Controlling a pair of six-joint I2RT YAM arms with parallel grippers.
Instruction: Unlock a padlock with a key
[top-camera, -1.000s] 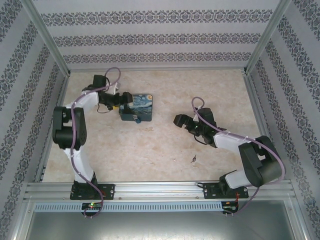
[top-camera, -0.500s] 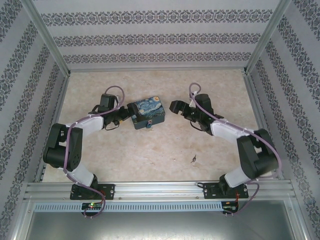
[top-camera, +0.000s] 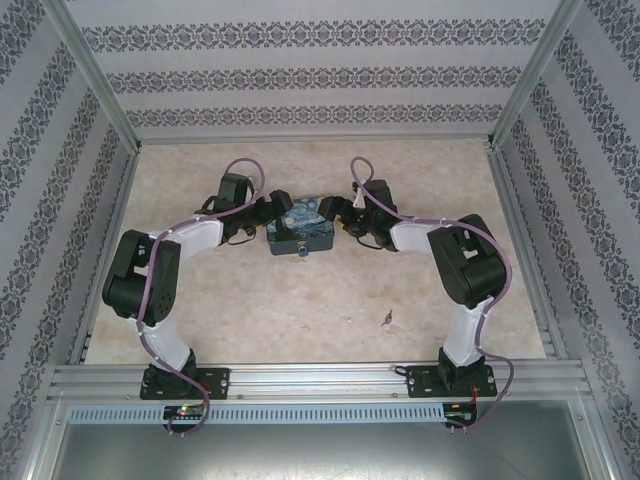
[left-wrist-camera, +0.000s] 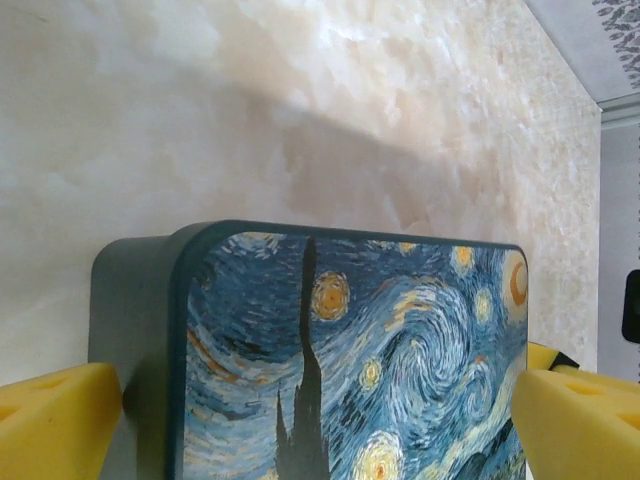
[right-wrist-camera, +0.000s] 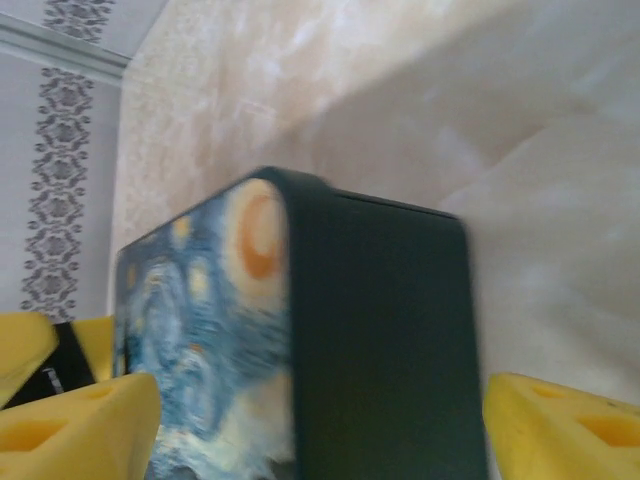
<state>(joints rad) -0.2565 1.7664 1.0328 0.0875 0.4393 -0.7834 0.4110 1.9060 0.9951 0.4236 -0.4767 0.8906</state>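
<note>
Mid-desk (top-camera: 250, 300), toward the far wall: the night-sky box (top-camera: 300, 228), with an arm reaching in from either side.

- Left pincer (top-camera: 270, 213) is at the box's left end, jaws wide apart. From its wrist, the box sits between the yellow pads (left-wrist-camera: 55, 425).
- Right pincer (top-camera: 337, 212) is at the right end, jaws also apart and straddling the box. I cannot tell whether either pincer's pads press the walls.
- The padlock (top-camera: 301, 248) hangs off the box's near face, toward the arm bases. It sits between the two pincers, and neither is on it.
- The key (top-camera: 386, 319) lies alone on bare desk, well apart from the box, nearer the front edge and off to the right. It is too small for me to read its long axis.

My reading is that the box matters next. The key lies behind the right pincer, back toward that arm's own base, which makes the right arm much the nearer one. That arm would later need to draw back and come down on the key.
</note>
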